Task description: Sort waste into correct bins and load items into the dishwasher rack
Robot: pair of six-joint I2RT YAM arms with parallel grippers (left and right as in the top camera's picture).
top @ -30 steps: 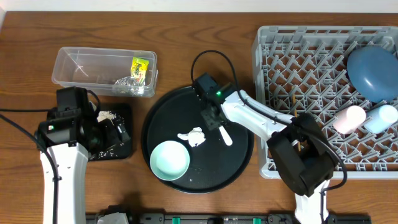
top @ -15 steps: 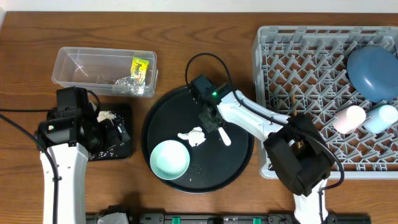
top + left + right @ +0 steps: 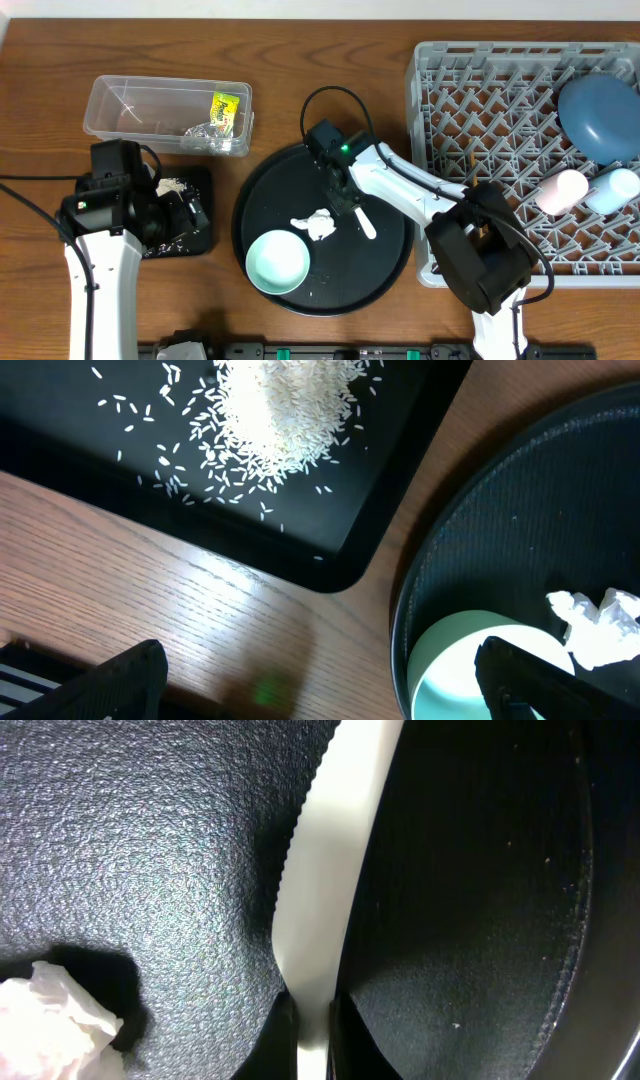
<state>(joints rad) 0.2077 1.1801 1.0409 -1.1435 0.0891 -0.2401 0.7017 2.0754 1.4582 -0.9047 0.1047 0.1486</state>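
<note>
On the round black tray, the right gripper pinches the white knife near the tissue.

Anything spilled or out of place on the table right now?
Nothing damaged. Loose white rice grains scatter around the pile, apparently all inside the shallow black rectangular tray. A crumpled white tissue lies unsorted on the large round black tray. Right claw grips the white plastic knife there.

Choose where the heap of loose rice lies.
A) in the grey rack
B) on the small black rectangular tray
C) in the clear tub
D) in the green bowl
B: the rice sits heaped on the small black tray, which lies left of the big round tray.
</note>
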